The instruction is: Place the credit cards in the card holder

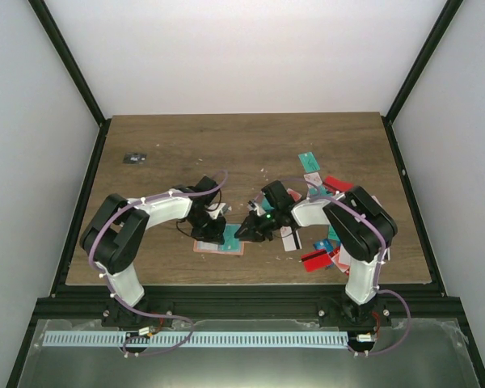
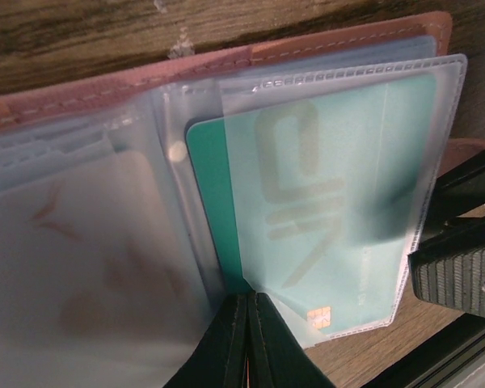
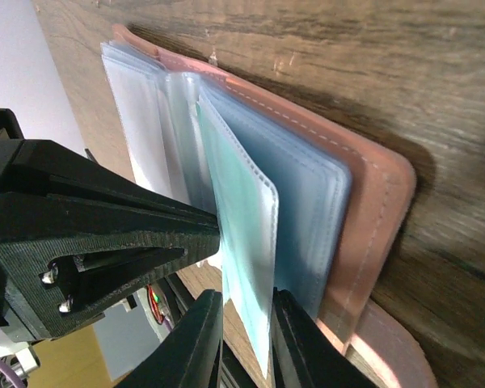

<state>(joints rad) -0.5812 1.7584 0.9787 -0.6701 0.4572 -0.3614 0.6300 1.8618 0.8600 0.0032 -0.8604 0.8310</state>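
- Card holder (image 1: 218, 246) lies open on the wooden table (image 1: 226, 145), near the front edge, between the two arms; salmon cover down, clear sleeves up.
- Teal card (image 2: 331, 202) sits inside one clear sleeve (image 2: 436, 121) on the holder's right half. The card's chip corner is near the sleeve's lower edge, and one long edge pokes out past the sleeve toward the spine.
- Left gripper (image 2: 246, 311): fingers closed together, tips against the sleeves' lower edge close to the spine. Can't tell whether a sleeve is pinched between them.
- Right gripper (image 3: 246, 295): jaws a narrow gap apart, one finger either side of the raised sleeve holding the teal card. The sleeve fills the gap; can't tell if they clamp it or just straddle it.
- The two grippers are just beside each other over the holder, left tip touching the sleeve stack from the opposite side.
- Other credit cards (image 1: 317, 260) are loose on the table to the right, around the right arm: red, teal, white-pink, some overlapping.
- Small dark object (image 1: 134, 158) is at far left, well apart from everything.
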